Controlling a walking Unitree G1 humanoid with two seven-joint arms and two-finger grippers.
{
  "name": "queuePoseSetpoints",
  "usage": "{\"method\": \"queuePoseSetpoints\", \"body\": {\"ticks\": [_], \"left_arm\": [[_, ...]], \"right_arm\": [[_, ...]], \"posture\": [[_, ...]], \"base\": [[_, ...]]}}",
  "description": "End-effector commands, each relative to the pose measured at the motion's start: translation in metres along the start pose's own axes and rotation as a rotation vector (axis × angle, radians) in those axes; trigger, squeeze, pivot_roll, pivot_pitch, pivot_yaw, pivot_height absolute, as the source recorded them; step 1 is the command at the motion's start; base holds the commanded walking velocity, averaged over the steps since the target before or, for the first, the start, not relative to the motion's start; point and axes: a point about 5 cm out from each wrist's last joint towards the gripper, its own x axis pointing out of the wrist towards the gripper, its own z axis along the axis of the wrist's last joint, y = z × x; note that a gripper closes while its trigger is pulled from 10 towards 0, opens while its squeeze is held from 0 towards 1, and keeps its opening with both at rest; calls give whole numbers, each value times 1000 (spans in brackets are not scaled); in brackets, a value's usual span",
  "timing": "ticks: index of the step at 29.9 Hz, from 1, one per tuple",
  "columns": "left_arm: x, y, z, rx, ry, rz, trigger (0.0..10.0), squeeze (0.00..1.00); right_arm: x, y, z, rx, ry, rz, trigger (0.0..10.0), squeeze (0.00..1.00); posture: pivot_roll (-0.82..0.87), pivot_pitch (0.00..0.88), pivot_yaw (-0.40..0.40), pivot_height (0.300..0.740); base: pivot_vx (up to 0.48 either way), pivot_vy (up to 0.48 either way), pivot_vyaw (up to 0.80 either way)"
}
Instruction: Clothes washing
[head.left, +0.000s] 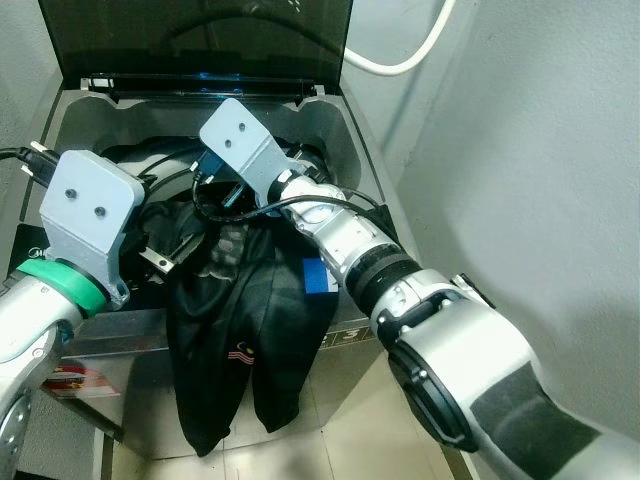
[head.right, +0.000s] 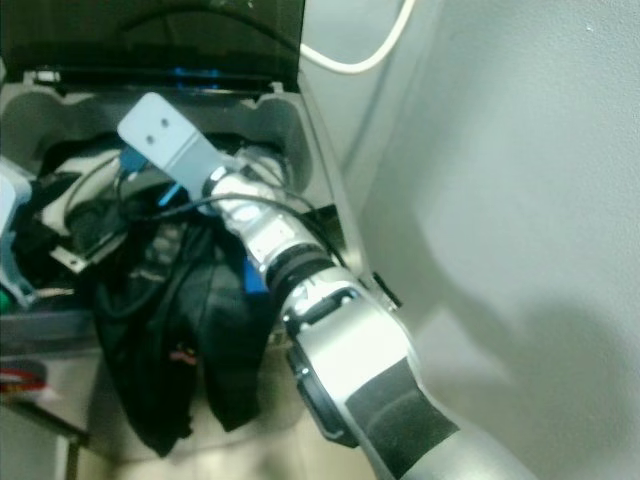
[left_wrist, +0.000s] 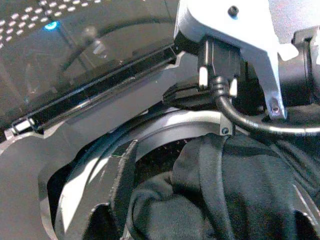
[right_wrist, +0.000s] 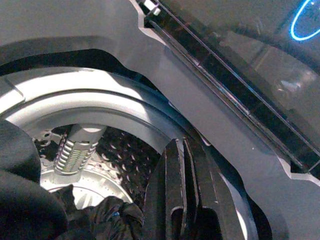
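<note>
A small red logo (head.left: 243, 352) marks the black garment (head.left: 240, 330).

A home laundry corner. A grey top-loading washing machine (head.left: 340, 130) stands with its dark lid (head.left: 200, 40) raised, hard against a plain grey wall (head.left: 530, 150). A white hose (head.left: 400, 62) loops just behind the machine, and pale floor tiles (head.left: 340, 430) lie before it.

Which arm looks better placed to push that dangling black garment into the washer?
Probably the left. The left gripper sits at the front rim where the black garment hangs outside; the right gripper already reaches into the drum.
</note>
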Motion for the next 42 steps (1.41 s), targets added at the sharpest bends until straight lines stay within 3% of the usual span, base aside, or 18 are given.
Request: {"method": "queuePoseSetpoints", "body": {"ticks": [1,5,6,7,8,18,19,24,26,27,29,30,31,34,37,40,42], "left_arm": [[-1,1,4,-3,-27,1,0,0],[-1,1,7,-5,-48,7,0,0],[-1,2,10,-8,-59,5,3451,0],[-1,2,10,-8,-59,5,3451,0],[-2,2,13,-13,-74,-3,10000,0],[-9,-3,15,-16,-54,-109,10000,16],[-10,-2,15,-18,-51,-107,10000,1000],[-10,1,17,-12,-56,-93,10000,1000],[-9,11,28,14,-113,-46,10000,1000],[-9,16,35,29,-147,-14,10000,431],[-9,16,35,29,-147,-14,10000,431],[-9,21,44,30,-192,4,10000,431],[-9,25,55,35,-247,14,10000,0],[-11,32,83,18,-384,17,10000,0],[-14,43,98,9,-456,55,10000,0],[-17,52,102,47,-456,87,10000,0],[-15,52,78,108,-324,85,10000,0]], "right_arm": [[0,2,0,-1,-3,8,10000,0],[0,2,0,-1,-3,8,10000,0],[0,2,0,-1,-3,7,10000,0],[0,2,0,-1,-3,7,10000,0],[0,2,0,-1,-3,7,10000,0],[0,2,0,1,-3,6,10000,0],[0,2,0,1,-3,6,10000,0],[0,2,0,2,-3,6,10000,0],[0,2,0,3,-3,6,10000,0],[0,2,0,3,-4,6,10000,0],[0,2,0,3,-4,6,10000,0],[0,2,0,3,-4,6,10000,0],[0,2,0,3,-3,6,10000,0],[0,3,0,4,-3,9,10000,0],[0,3,0,4,-3,9,10000,0],[0,3,0,5,-4,9,10000,0],[1,3,1,5,-5,8,10000,0]], "posture": [[192,143,-76,740],[192,143,-76,740],[192,143,-76,740],[192,143,-76,740],[193,146,-75,740],[195,148,-75,740],[198,150,-75,740],[198,150,-75,740],[198,151,-75,740],[198,151,-75,740],[198,151,-75,740],[201,149,-78,740],[201,149,-78,740],[202,147,-79,740],[202,145,-79,740],[203,143,-80,740],[205,144,-78,740]], "base": [[0,0,0],[0,0,0],[0,0,0],[0,0,0],[0,0,0],[0,0,0],[0,0,0],[0,0,0],[0,0,0],[0,0,0],[0,0,0],[0,0,0],[0,0,0],[0,0,0],[0,0,0],[0,0,0],[0,0,0]]}}
